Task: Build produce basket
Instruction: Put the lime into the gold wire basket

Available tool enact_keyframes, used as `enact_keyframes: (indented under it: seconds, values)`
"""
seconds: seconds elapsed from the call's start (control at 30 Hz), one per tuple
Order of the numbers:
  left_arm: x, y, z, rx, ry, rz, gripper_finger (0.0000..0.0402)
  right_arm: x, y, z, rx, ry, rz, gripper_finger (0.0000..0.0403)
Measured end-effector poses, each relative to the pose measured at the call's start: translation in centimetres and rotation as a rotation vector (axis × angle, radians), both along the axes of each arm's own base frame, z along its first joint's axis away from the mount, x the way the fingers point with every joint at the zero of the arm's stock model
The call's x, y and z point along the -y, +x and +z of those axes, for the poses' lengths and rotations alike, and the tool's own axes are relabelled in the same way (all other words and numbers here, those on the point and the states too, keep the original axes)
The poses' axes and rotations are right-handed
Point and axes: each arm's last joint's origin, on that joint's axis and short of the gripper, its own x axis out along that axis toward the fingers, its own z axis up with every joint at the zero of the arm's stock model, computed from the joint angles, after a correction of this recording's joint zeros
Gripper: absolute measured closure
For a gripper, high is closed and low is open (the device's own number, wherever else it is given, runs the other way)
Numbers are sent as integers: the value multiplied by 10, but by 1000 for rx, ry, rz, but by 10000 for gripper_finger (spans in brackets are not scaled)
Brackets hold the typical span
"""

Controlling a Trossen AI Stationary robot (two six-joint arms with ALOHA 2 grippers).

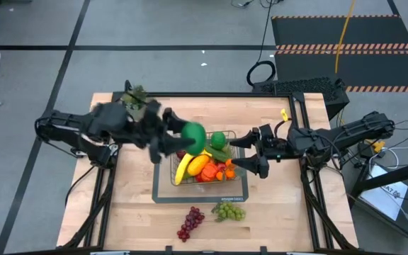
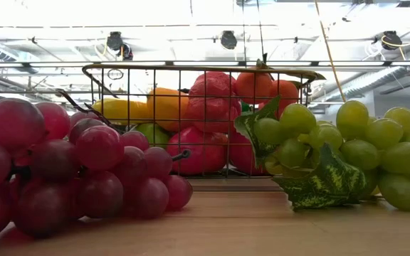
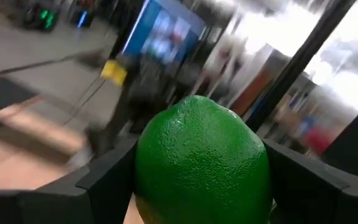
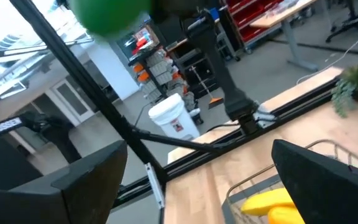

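The wire basket (image 1: 163, 193) stands at the table's middle, holding a yellow banana (image 1: 183, 168), oranges, red fruit and a green piece (image 1: 219, 140). In the low view its rim (image 2: 191, 69) shows behind the grapes. A dimpled green ball (image 1: 194, 136) hangs over the basket's far left part, with my left gripper (image 1: 181, 139) shut on it. My right gripper (image 1: 247, 153) stands open at the basket's right side with nothing between its fingers. Red grapes (image 1: 190, 222) and green grapes (image 1: 229, 210) lie on the table in front of the basket. My left gripper pinches the green ball by two opposite sides (image 3: 148, 168) between its two fingers (image 3: 104, 180). The fingers lie level and come from the table's left. The ball bulges out past the fingers and is lifted clear above the produce in the basket.
A small green leafy piece (image 1: 137, 94) lies near the table's far left corner. Bare wood shows on the near left and near right of the table (image 1: 289, 212). Beyond the far edge there are cables and a striped floor mat (image 1: 346, 35).
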Motion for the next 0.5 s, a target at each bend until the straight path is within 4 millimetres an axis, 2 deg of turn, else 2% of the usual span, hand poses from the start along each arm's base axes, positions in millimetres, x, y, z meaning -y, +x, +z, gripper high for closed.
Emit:
enact_keyframes:
  seconds: [0.3,0.5]
  values:
    - [-10,28,-62,-473,258,43,85,13,-9,9,40,-38,-86,9]
    - [-19,68,-104,-627,429,49,85,27,-15,16,69,-30,-145,9]
